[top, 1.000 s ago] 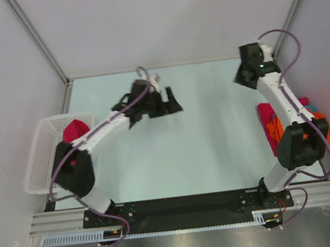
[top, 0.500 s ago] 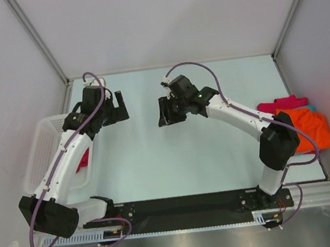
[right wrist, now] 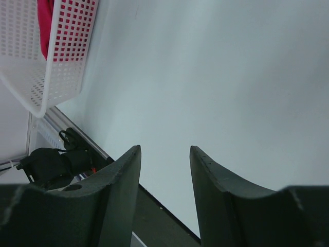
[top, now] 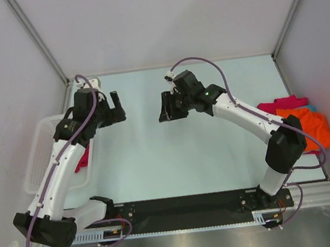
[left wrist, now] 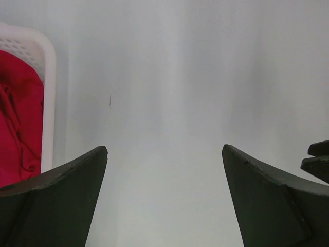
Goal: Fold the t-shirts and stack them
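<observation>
Starting at the left gripper, we find its jaws spread as wide as they go, with nothing between them and only bare table beneath. The right gripper faces it across the middle of the table, jaws parted and likewise empty.

We judge the step in hand to be fetching the next tee from the white mesh basket, and the left gripper is the one placed for it. To do it well, we would carry it over the basket rim, come straight down onto the cloth, and pinch near a hem, not the middle of the heap, so the garment hangs open when raised. We would lift well clear of the rim, since a snagged sleeve could drag the light basket along.

The crimson t-shirt lies crumpled inside the basket, near the left gripper on its left side and not touching it. Well apart, at the table's right edge, lies the pile: a second crimson t-shirt, the orange t-shirt nearer us, and a sliver of the teal t-shirt showing between them.
</observation>
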Robot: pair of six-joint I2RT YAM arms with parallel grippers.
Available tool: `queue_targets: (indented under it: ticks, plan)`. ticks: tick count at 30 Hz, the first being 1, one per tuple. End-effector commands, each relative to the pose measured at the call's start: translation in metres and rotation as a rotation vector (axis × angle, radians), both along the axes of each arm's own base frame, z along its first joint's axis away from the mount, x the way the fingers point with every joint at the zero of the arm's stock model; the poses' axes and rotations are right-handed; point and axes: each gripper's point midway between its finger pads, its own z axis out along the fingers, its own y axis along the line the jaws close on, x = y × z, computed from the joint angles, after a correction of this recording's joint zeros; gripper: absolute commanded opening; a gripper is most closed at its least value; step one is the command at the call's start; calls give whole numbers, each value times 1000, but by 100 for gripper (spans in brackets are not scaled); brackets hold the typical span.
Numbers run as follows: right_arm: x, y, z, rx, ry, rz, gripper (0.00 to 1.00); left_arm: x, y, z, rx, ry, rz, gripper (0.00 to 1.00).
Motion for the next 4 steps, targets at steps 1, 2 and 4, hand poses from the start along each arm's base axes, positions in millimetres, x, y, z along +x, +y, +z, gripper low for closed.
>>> queue_targets:
  ticks: [1,2,4]
  plan:
    - [9,-3,30,46,-59,-48,46,5,1,43,-9,-135,-16,100]
    - [11,-4,32,41,-66,-56,47,4,1,42,-5,-134,-15,100]
    - [16,-9,31,21,-79,-88,50,3,5,45,9,-147,-10,100]
